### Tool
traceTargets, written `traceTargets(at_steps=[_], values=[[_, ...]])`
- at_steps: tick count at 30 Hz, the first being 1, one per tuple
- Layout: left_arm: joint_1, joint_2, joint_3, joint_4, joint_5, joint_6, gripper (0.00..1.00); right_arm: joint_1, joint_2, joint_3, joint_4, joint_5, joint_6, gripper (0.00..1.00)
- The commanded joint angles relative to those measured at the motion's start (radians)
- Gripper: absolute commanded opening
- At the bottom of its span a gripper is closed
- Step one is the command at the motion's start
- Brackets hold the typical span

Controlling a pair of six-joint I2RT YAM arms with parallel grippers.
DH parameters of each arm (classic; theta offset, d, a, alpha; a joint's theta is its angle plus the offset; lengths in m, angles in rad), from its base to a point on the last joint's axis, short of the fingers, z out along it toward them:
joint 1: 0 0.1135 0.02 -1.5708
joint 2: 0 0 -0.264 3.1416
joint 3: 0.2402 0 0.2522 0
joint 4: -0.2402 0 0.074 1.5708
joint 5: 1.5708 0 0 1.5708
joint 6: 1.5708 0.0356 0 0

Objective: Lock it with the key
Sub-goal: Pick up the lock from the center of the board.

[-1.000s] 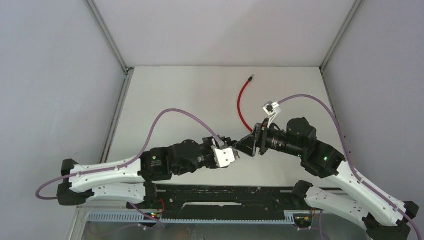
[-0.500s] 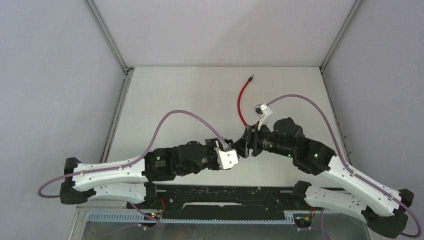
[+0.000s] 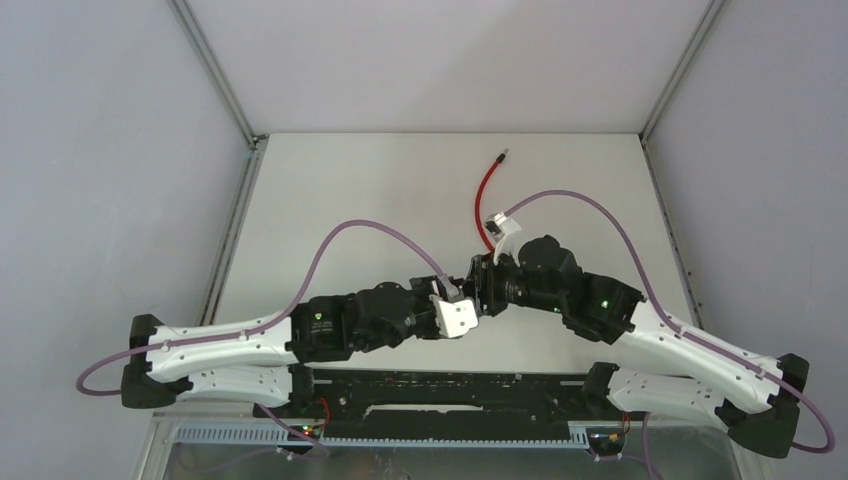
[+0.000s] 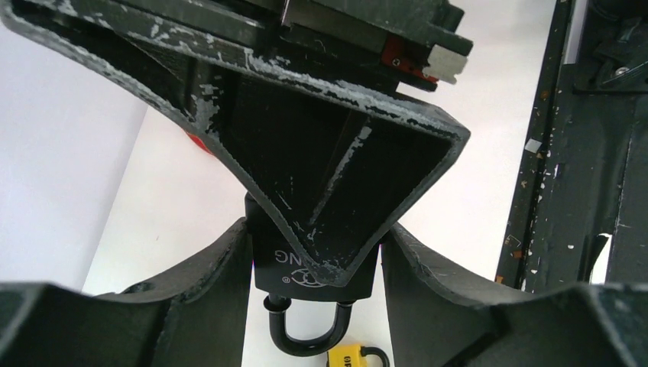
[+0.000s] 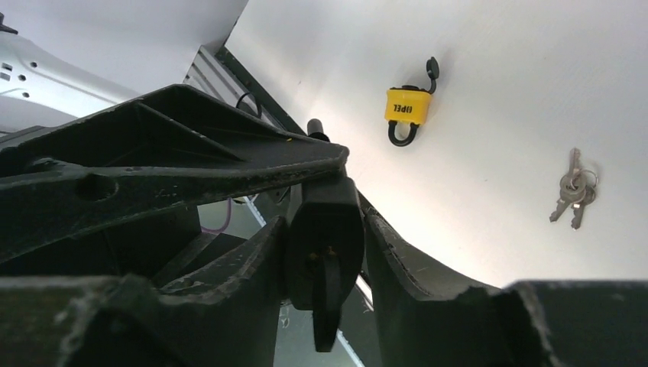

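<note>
The white tabletop (image 3: 380, 190) carries the loose things; both arms reach over its near middle and meet tip to tip. The left gripper (image 4: 315, 264) has its jaws narrowed onto the body of a black padlock (image 4: 277, 274), one finger pressed against each side. The padlock's shackle hangs out of the jaws toward the bottom of the left wrist view.

The right gripper (image 5: 325, 245) has its jaws closing on the body of the same black padlock, which sits upright between the two fingers. One of the right fingers lies across the face of the padlock and hides much of it in the left wrist view. The left gripper's frame likewise fills the foreground of the right wrist view. Whether a key sits in the keyway cannot be told.

A red cable (image 3: 484, 205) lies curved on the tabletop beyond both sets of jaws, near the right wrist. A yellow padlock (image 5: 405, 105) rests flat on the tabletop, well apart from the right jaws. A small bunch of silver keys (image 5: 573, 191) lies near it, not touching it.
</note>
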Motion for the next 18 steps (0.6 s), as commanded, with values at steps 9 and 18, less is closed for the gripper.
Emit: traceTargets(at_steps=[9, 18], values=[[-0.008, -0.030, 0.019, 0.144, -0.061, -0.006, 0.55, 0.009, -0.049, 0.045, 0.062, 0.091, -0.041, 0.09], [-0.006, -0.272, -0.090, 0.135, -0.222, -0.288, 0.95, -0.001, -0.031, 0.043, -0.125, 0.487, -0.144, 0.00]])
